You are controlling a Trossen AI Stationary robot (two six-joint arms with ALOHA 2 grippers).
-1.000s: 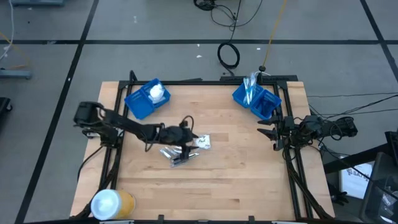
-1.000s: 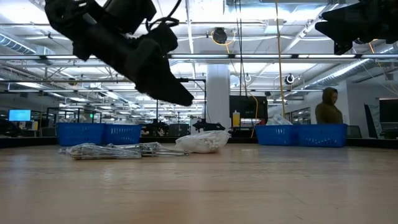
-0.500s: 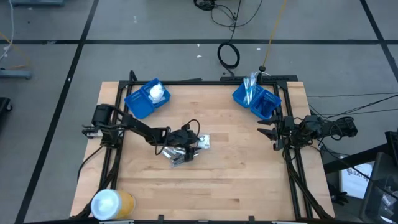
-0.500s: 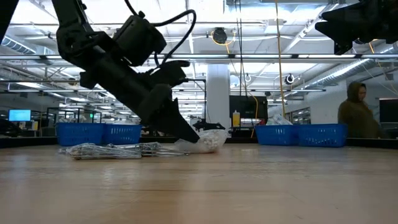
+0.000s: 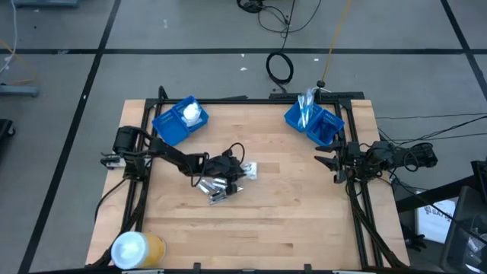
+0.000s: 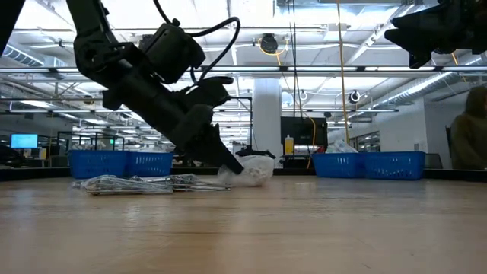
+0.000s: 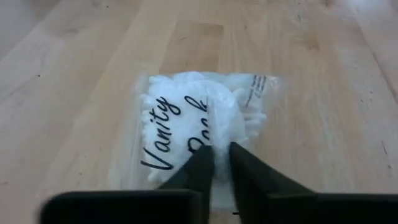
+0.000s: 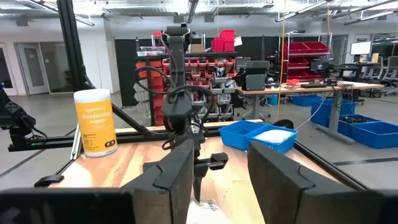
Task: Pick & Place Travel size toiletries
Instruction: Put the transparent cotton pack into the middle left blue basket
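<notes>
**Left gripper pinching the white packet at mid-table**

Left gripper (image 5: 237, 172): down at the table near its middle, arm reaching in from the left edge. In the left wrist view its two dark fingers (image 7: 202, 168) stand nearly together, nipping a fold of the clear plastic packet of white contents printed "Vanity" (image 7: 199, 124). The packet lies flat on the light wooden table (image 5: 289, 221), most of it stretching out ahead of the fingertips. In the low view the gripper (image 6: 228, 164) slopes down steeply, its tip touching the near edge of the packet (image 6: 251, 169).

Just beside the gripper, on its near-edge side: a small heap of short silver tubes (image 5: 217, 190), touching one another; in the low view they lie flat (image 6: 129, 183).

Beyond the gripper, at the far left corner: a blue plastic bin with white packets in it (image 5: 179, 120). Far right corner: a second blue plastic bin (image 5: 313, 120) holding thin upright items, too small to identify.

Right gripper (image 5: 327, 161): raised at the right table edge, well apart from the packet, fingers (image 8: 177, 168) spread, nothing between them.

Yellow-and-white canister of wipes (image 5: 135, 250) stands at the near left corner.
</notes>
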